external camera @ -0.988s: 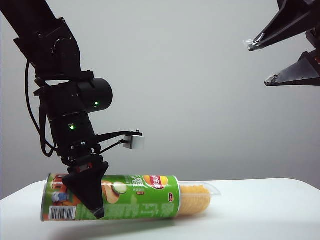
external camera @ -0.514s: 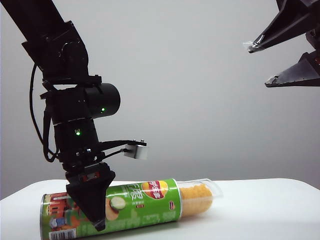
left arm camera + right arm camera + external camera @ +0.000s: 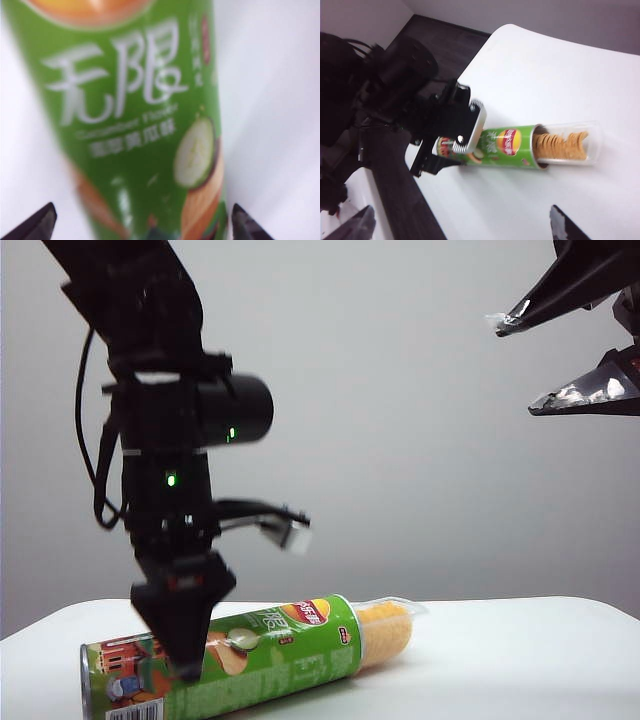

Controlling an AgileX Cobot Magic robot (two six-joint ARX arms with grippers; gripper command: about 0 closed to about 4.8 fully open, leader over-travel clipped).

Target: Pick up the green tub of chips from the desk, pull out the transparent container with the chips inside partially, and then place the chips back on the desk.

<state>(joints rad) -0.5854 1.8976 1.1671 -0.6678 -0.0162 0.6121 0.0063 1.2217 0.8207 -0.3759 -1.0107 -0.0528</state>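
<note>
While one green tub of chips [image 3: 230,665] is lying on its side on the smooth white desk [image 3: 520,660], its glossy cylinder is showing white Chinese lettering, a cucumber slice and a red-and-yellow logo. One transparent container [image 3: 390,630], thin clear plastic with a rounded end, is sticking partway out of its open mouth, and the curved yellow-orange chips [image 3: 560,145] are stacking inside. The left gripper [image 3: 185,665] is hanging wide open over the tub, probably clear of it, though blur is hiding contact. The right gripper [image 3: 535,365] is hovering high, spread wide, gripping nothing.
</note>
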